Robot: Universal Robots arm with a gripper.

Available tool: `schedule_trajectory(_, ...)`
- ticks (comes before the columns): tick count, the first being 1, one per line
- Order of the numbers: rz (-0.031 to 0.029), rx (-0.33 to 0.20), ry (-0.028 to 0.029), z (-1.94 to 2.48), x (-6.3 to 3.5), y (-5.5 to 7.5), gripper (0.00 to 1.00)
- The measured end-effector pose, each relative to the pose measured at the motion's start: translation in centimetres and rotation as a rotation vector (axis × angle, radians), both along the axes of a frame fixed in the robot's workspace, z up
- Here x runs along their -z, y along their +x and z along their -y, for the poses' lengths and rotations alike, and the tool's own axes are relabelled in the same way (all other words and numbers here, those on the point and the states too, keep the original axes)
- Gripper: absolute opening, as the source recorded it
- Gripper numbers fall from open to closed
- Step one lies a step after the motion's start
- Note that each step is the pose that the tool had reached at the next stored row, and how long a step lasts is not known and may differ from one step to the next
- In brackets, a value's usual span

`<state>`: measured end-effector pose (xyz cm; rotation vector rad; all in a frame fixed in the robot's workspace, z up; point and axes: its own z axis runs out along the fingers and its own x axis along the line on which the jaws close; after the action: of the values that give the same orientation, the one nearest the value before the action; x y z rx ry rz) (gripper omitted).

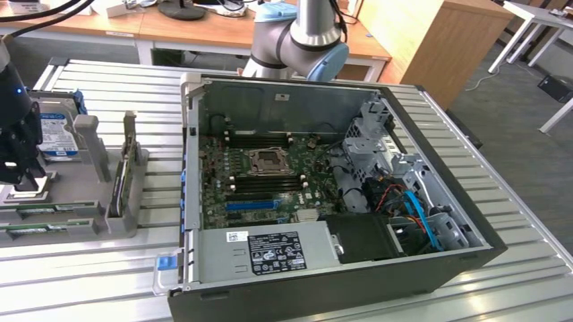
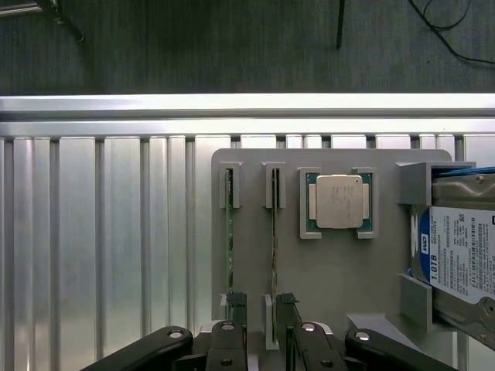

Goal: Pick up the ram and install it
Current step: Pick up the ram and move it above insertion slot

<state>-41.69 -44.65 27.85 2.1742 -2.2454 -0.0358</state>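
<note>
Aluminium slats form the tabletop (image 1: 528, 221), carrying an open computer case (image 1: 268, 100) and a grey holder (image 2: 325, 270). On it a hard drive (image 2: 464, 255), a processor (image 2: 339, 201) (just beside) and a second stick (image 2: 229, 224) flank the ram (image 2: 274, 232), which stands on edge between the gripper's (image 2: 261, 309) spread jaws.

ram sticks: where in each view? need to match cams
Exterior view: ram sticks at the exterior view's lower left edge, in the grey holder.
Wrist view: ram sticks on edge in the holder's two narrow slots, next to the CPU.
Shared landmark: the blue-labelled hard drive.
</note>
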Motion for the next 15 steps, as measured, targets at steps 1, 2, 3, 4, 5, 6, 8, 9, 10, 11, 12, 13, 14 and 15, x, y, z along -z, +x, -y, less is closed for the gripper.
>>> schedule_trajectory(1, 0.0, 0.0, 0.0, 0.0, 0.0, 0.0, 0.3)
schedule_trajectory(2, 0.0, 0.0, 0.0, 0.0, 0.0, 0.0, 0.3)
schedule_trajectory(3, 0.0002, 0.0, 0.0002, 0.03, 0.02, 0.0, 0.3)
schedule_trajectory(4, 0.0003, 0.0, 0.0002, 0.09, 0.02, 0.0, 0.3)
schedule_trajectory(5, 0.0001, 0.0, 0.0, 0.18, 0.0, 0.0, 0.3)
schedule_trajectory(6, 0.0, -0.001, 0.0, 0.28, 0.0, 0.0, 0.3)
schedule_trajectory(8, 0.0, -0.001, 0.0, 0.49, 0.0, 0.0, 0.3)
schedule_trajectory(9, 0.0, -0.002, 0.0, 0.61, 0.0, 0.0, 0.3)
schedule_trajectory(10, 0.0, -0.002, 0.0001, 0.73, 0.0, 0.0, 0.3)
schedule_trajectory(11, 0.0, -0.002, 0.0, 0.86, 0.0, 0.0, 0.3)
schedule_trajectory(12, 0.0, -0.002, 0.0, 1.01, 0.0, 0.0, 0.3)
schedule_trajectory(13, 0.0, -0.003, 0.0, 1.14, 0.0, 0.0, 0.3)
schedule_trajectory(14, 0.0, -0.003, 0.0, 1.27, 0.0, 0.0, 0.3)
schedule_trajectory(15, 0.0, -0.003, 0.0, 1.4, 0.0, 0.0, 0.3)
